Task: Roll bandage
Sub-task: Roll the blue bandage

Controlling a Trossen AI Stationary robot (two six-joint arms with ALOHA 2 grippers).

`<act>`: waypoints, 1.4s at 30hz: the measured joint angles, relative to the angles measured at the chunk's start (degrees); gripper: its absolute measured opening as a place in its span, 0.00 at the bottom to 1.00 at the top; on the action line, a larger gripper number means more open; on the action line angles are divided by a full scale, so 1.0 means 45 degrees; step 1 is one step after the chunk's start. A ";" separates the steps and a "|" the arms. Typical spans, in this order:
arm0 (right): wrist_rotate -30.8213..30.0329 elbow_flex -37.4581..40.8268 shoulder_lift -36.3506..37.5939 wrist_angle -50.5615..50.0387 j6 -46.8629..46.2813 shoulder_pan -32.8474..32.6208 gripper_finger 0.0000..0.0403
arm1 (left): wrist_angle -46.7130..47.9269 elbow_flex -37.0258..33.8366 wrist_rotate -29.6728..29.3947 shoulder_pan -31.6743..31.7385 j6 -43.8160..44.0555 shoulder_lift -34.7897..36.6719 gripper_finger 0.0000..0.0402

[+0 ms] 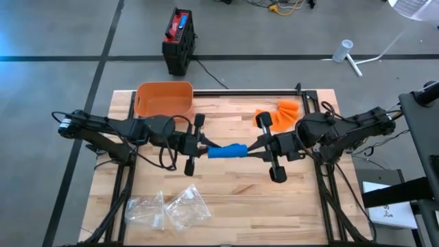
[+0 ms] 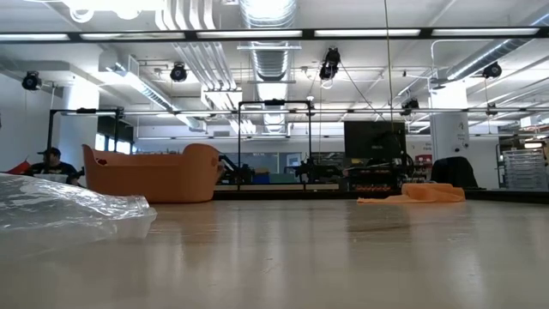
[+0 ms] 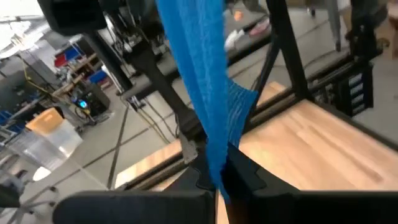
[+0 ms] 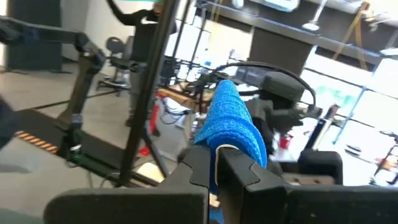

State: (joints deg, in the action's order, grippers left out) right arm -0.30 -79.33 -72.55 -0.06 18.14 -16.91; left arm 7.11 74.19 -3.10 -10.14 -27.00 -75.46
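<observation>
Two tools, blue bandage pinched between

Open lab hall: ceiling ducts

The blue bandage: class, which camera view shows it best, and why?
The high view: it shows the whole blue bandage stretched above the table between the left gripper and right gripper, both shut on it. Each wrist view shows one end close up; the low view shows none of it.
</observation>
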 joint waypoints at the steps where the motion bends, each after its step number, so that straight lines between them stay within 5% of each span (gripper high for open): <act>1: -0.0201 0.0000 0.0000 0.0076 0.0053 0.0000 0.01 | -0.0345 -0.0005 0.0015 -0.0028 0.0203 0.0008 0.00; 12: -0.1882 -0.0013 0.0015 0.0340 0.1302 0.0001 0.01 | -0.1355 -0.0010 0.0046 -0.0100 0.1733 0.0114 0.03; 31: -0.3521 -0.0011 0.0010 0.0543 0.4069 0.0008 0.01 | -0.2657 -0.0005 -0.0139 -0.0105 0.4719 0.0117 0.63; 42: -0.3743 -0.0010 0.0010 0.0568 0.5894 0.0010 0.01 | -0.3381 0.0000 -0.0144 -0.0129 0.5448 0.0148 0.59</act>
State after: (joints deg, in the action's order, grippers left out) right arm -17.15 -79.37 -72.51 2.50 44.66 -16.86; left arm -8.10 74.19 -3.75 -10.72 -2.48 -74.80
